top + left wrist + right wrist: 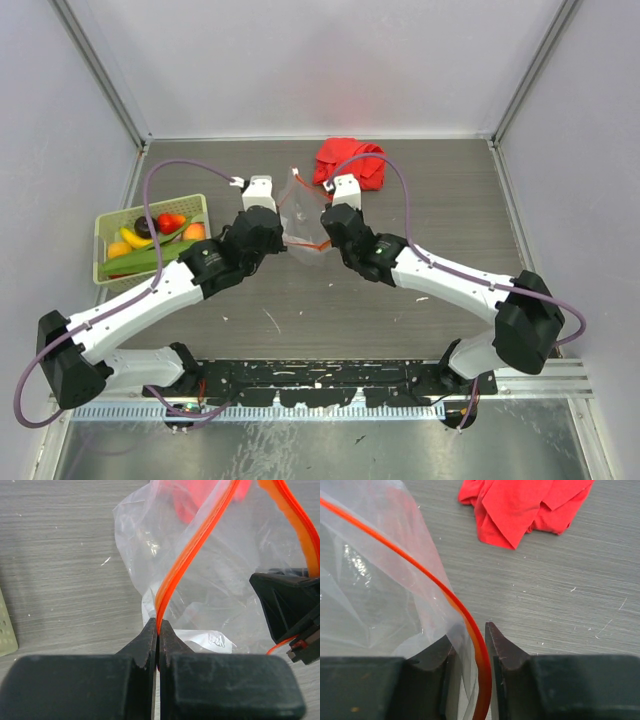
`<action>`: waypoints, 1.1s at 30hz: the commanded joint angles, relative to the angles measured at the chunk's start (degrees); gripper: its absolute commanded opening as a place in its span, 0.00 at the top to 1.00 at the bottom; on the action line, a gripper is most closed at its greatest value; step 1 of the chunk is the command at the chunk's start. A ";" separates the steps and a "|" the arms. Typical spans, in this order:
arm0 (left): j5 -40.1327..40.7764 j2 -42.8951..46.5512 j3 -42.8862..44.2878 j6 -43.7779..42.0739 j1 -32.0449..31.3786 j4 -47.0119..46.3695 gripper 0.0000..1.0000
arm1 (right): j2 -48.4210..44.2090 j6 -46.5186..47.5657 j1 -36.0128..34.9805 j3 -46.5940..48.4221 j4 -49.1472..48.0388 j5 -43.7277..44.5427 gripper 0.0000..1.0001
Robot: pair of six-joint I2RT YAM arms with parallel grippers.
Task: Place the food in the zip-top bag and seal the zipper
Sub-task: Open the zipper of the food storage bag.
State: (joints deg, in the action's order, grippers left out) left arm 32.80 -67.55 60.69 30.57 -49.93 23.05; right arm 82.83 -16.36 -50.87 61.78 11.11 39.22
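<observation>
**bag held up at the zipper, food in the basket**

top view: i see the bag (300, 215) at mid tabletop (450, 220), raised between the two arms. the left gripper (284, 240) meets it from the left and the right gripper (325, 240) from the right, both at the zipper (303, 243). the food (160, 232) lies in the basket (108, 218) at the left edge, well apart from the bag: a banana, red and orange pieces, long green pods and a dark piece. nothing of it shows in the bag. a red cloth (350, 165) lies bunched behind the bag, near the far edge.

left wrist view: the left gripper (158, 630) is fully closed, and the zipper (192, 555) comes straight up out of the seam between its tips, so i read it as clamped on the strip. from there the strip rises to the upper right, and a second run of it curves down the right side. the bag's (140, 545) clear film hangs crumpled behind, with bare tabletop to the left.

right wrist view: the right gripper (470, 635) stands a little apart. the zipper (420, 567) sweeps down from the upper left and passes through the gap, lying close against one finger (507, 655), while slack film fills the rest. i see no pinch on it here. the cloth (520, 510) lies on the tabletop beyond.
</observation>
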 commanded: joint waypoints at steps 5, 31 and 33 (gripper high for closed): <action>-6.51 2.63 -1.45 -3.17 0.18 -7.16 1.00 | -4.55 4.36 0.42 -1.43 -11.45 -7.90 0.61; 4.76 3.57 -1.02 0.01 0.16 1.12 1.00 | -3.65 4.19 0.42 4.21 -6.53 7.74 0.90; 3.36 3.36 -0.72 0.02 0.16 1.08 0.99 | -4.04 4.08 0.15 4.11 -6.46 6.07 0.93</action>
State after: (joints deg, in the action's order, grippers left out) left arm 33.30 -65.63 58.89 29.26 -49.87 23.99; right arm 82.67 -11.09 -50.76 64.73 5.37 43.16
